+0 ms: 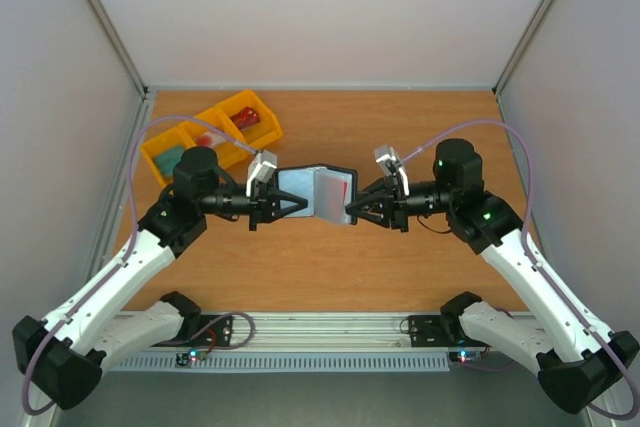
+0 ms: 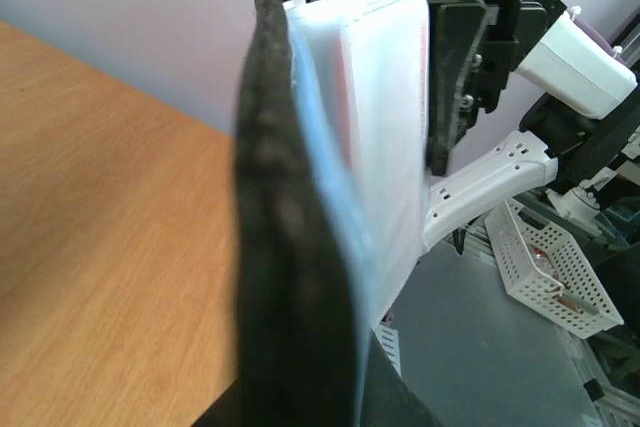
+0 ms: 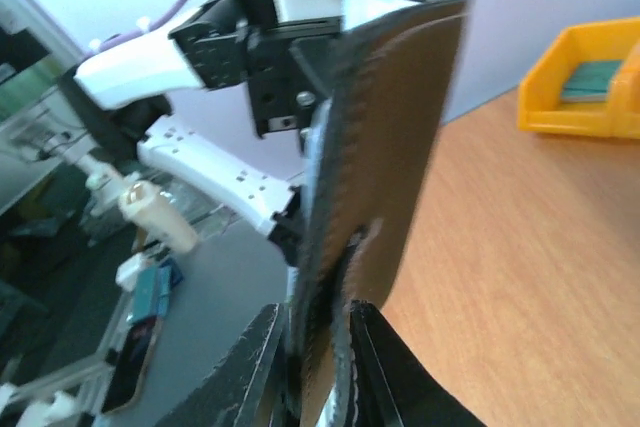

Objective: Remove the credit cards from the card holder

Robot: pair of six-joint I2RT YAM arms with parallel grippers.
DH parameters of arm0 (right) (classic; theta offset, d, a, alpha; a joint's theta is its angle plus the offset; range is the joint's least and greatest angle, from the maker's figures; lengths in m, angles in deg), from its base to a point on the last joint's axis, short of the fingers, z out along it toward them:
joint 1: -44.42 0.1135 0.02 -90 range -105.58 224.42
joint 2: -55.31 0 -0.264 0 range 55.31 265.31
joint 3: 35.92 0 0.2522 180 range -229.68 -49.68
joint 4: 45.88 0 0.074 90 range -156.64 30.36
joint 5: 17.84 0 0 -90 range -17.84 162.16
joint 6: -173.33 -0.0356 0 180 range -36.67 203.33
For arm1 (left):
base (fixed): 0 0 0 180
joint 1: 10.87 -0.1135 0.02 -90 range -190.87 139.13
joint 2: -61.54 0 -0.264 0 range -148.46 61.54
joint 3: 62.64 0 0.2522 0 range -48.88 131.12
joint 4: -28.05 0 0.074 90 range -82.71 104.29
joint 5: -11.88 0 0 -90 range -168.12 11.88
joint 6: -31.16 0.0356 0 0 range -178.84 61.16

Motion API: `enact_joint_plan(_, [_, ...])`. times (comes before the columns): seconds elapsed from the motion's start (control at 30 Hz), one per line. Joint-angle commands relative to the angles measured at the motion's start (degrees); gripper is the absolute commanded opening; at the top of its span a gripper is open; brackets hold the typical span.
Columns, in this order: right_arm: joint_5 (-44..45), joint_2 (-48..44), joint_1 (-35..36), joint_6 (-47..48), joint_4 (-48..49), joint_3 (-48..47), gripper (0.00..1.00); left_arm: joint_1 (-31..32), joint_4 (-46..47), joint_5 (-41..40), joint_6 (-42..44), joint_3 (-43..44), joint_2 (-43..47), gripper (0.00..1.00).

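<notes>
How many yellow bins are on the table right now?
3, in a diagonal row at the table's far left: nearest bin beside the left arm, middle bin, farthest bin toward the back. None seems hidden.

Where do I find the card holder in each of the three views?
Top external: card holder in the middle, open, over the table.
Left wrist: card holder fills the middle, edge-on; table at left.
Right wrist: card holder in the middle, upright; table at right.
Shared landmark: the wooden table.
</notes>
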Motion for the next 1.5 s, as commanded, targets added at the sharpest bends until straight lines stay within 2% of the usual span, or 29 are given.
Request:
enact_joint_plan(0.0, [7.25, 1.95, -0.35, -5.70, 3.65, -0.54, 0.22, 0.20, 5.17, 0.21, 1.65, -0.59, 1.63, 0.00])
enact_joint_plan(0.1, [8.40, 2.57, -0.37, -6.78, 4.62, -0.18, 0.26, 0.20, 4.05, -0.84, 2.52, -0.41, 1.68, 0.00])
enact_joint_plan(0.3, [10.26, 2.28, -0.32, -7.64, 5.38, -0.07, 0.15, 0.20, 3.88, -0.51, 3.23, -0.48, 1.98, 0.00])
enact_joint_plan(0.47, [8.87, 0.38, -0.33, -4.32, 2.36, -0.84, 0.24, 0.20, 2.87, -0.40, 4.10, -0.65, 2.19, 0.00])
enact_joint_plan(0.7, [6.32, -0.62, -0.96, -5.68, 3.73, -1.27, 0.25, 0.20, 1.80, 0.03, 7.70, -0.89, 2.61, 0.00])
enact_joint_plan(1.0, [9.81, 0.32, -1.03, -7.62, 4.51, -1.59, 0.10, 0.20, 0.71, 1.50, 9.52, -0.83, 3.08, 0.00])
enact_joint_plan(1.13, [11.25, 1.20, -0.96, -8.57, 5.40, -1.70, 0.09, 0.53, 1.37, 1.33, 10.86, -0.94, 3.17, 0.00])
enact_joint_plan(1.27, [9.60, 2.57, 0.06, -11.05, 10.45, -0.86, 0.10, 1.52, 2.00, -0.55, 11.66, -0.98, 2.46, 0.00])
enact_joint_plan(1.47, [11.86, 4.78, 3.16, -9.32, 10.78, -1.63, 0.11, 3.13, 4.26, -0.82, 11.70, -1.42, 2.15, 0.00])
